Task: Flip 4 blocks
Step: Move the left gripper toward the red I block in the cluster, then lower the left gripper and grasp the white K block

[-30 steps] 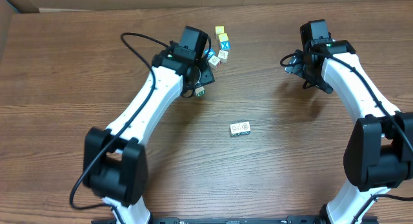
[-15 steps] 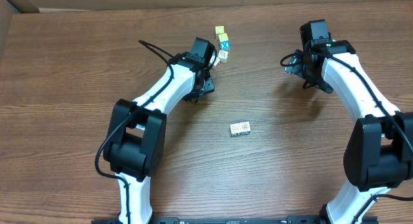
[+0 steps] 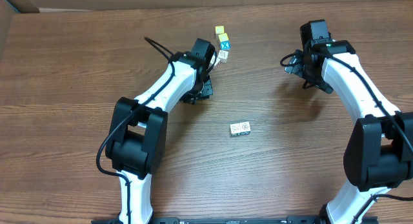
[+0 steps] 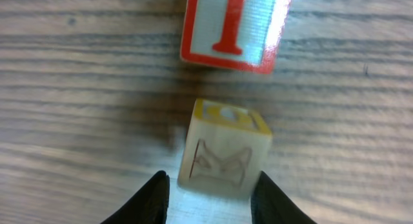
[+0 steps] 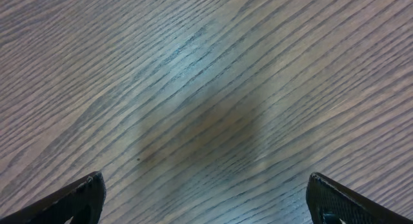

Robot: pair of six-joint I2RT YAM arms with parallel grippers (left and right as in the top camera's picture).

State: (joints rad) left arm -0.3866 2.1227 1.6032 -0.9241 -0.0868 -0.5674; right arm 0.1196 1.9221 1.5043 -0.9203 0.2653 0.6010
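In the left wrist view a pale cream block [image 4: 222, 150] with a faint print and a yellow-rimmed top stands on the table. Its near edge lies between my left gripper's [image 4: 210, 208] fingertips [image 4: 153, 199], with a thin gap still showing on the left side. Just beyond it stands a red-and-white block [image 4: 235, 27] with a red letter. Overhead, the left gripper [image 3: 210, 72] hangs beside the small cluster of blocks [image 3: 223, 55] at the back. Two pale blocks [image 3: 241, 128] lie side by side mid-table. My right gripper [image 3: 293, 66] is open over bare wood [image 5: 206, 204].
Yellow-faced [image 3: 220, 30] and blue-faced [image 3: 224, 46] cubes sit in a short row at the back of the cluster. A black cable [image 3: 158, 46] loops off the left arm. The wooden table's far edge [image 3: 193, 6] runs along the top.
The left arm has lowered its gripper beside the cluster, and its jaws have narrowed around the cream block. A green-marked block seen earlier is now hidden. The right arm is unchanged.
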